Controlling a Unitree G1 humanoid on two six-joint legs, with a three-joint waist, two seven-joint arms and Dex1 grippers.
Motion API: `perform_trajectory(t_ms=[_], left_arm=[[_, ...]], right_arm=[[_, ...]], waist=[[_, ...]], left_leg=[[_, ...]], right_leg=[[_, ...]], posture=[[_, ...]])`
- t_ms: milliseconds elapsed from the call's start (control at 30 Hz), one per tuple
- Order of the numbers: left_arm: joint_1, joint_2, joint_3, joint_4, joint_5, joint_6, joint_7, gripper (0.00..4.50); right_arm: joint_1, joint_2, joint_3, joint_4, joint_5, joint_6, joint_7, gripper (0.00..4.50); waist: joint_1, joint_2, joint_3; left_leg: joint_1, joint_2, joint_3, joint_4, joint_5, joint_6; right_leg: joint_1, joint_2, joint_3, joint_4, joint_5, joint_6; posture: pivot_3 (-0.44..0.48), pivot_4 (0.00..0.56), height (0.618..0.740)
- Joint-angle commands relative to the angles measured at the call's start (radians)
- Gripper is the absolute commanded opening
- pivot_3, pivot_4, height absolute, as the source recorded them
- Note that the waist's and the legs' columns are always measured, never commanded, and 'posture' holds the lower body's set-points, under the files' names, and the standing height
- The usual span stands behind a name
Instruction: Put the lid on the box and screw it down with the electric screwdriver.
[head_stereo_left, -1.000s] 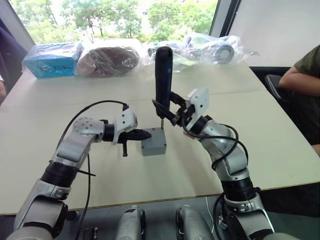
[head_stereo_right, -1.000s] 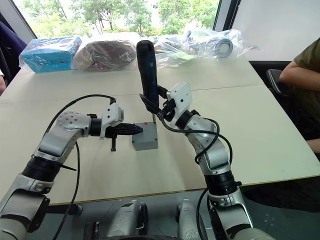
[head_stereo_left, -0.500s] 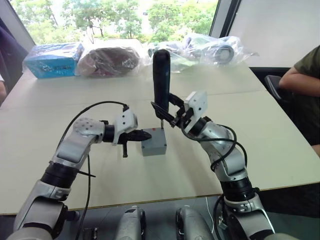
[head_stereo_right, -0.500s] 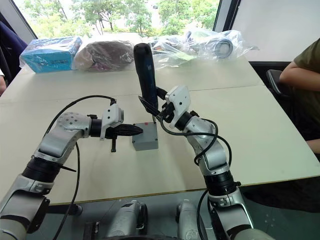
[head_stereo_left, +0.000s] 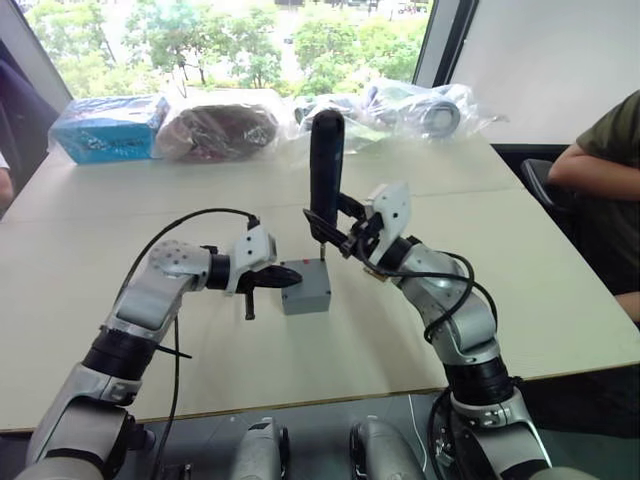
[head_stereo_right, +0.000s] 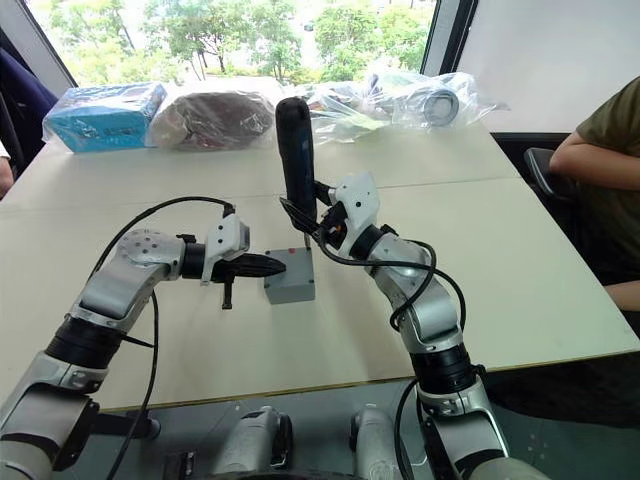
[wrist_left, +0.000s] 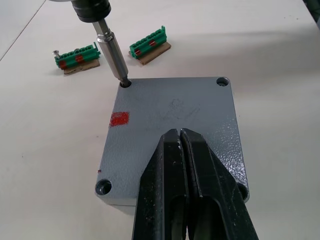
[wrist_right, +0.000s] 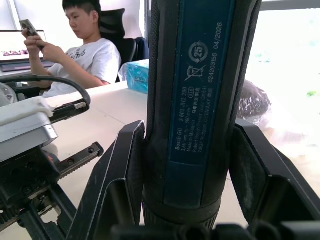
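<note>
Right hand (head_stereo_left: 345, 232) clamped on upright electric screwdriver (head_stereo_left: 325, 165), bit in lid (wrist_left: 170, 135) corner; left hand (wrist_left: 181, 150) together, mid-lid.

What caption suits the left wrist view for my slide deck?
Shut left gripper rests on the lid while the electric screwdriver bit sits in a corner screw hole.

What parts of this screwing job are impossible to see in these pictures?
- Box interior: covered by the lid in the left wrist view.
- Whether a screw sits in the corner hole: the bit of the electric screwdriver hides it.
- Part of the lid's near right corner hole: behind the left gripper fingers.
- Screwdriver's tip: cut off in the right wrist view.
</note>
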Motion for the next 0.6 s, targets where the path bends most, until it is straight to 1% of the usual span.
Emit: perform_trajectory(t_ms=[33, 400, 467, 533, 600], left_arm=[[0.008, 0.008, -0.015, 0.0, 0.024, -0.012, -0.005, 0.0], [0.01, 0.002, -0.016, 0.011, 0.038, -0.021, -0.007, 0.0], [0.011, 0.001, -0.016, 0.012, 0.039, -0.021, -0.008, 0.0], [0.01, 0.001, -0.016, 0.013, 0.042, -0.022, -0.009, 0.0], [0.01, 0.0, -0.016, 0.015, 0.044, -0.023, -0.01, 0.0]], right_arm=[[0.066, -0.023, 0.059, 0.064, -0.01, 0.123, 0.011, 1.89], [0.097, -0.034, 0.094, 0.068, -0.026, 0.166, 0.008, 1.89], [0.096, -0.037, 0.097, 0.071, -0.027, 0.179, 0.008, 1.89], [0.096, -0.042, 0.101, 0.078, -0.032, 0.197, 0.008, 1.89], [0.097, -0.043, 0.102, 0.081, -0.032, 0.216, 0.004, 1.89]], waist=[[0.0, 0.0, -0.003], [-0.001, -0.003, -0.013], [0.0, -0.004, -0.014], [0.0, -0.005, -0.018], [0.0, -0.004, -0.023]], left_leg=[[0.0, 0.0, 0.0, 0.0, 0.0, 0.0], [0.006, 0.0, 0.0, -0.003, -0.001, 0.001], [0.009, 0.0, 0.0, -0.006, -0.001, 0.001], [0.014, 0.001, 0.001, -0.013, -0.001, 0.0], [0.014, 0.001, 0.0, -0.015, -0.001, 0.0]], right_leg=[[0.0, 0.0, 0.0, 0.0, 0.0, 0.0], [0.004, 0.0, 0.0, -0.001, -0.002, -0.002], [0.006, -0.001, 0.0, -0.003, -0.002, -0.002], [0.009, -0.002, 0.0, -0.006, -0.005, -0.006], [0.009, -0.001, 0.0, -0.008, -0.005, -0.006]], posture=[[0.0, 0.15, 0.74], [0.0, 0.15, 0.74], [0.0, 0.15, 0.74], [0.0, 0.15, 0.74], [0.0, 0.15, 0.74]])
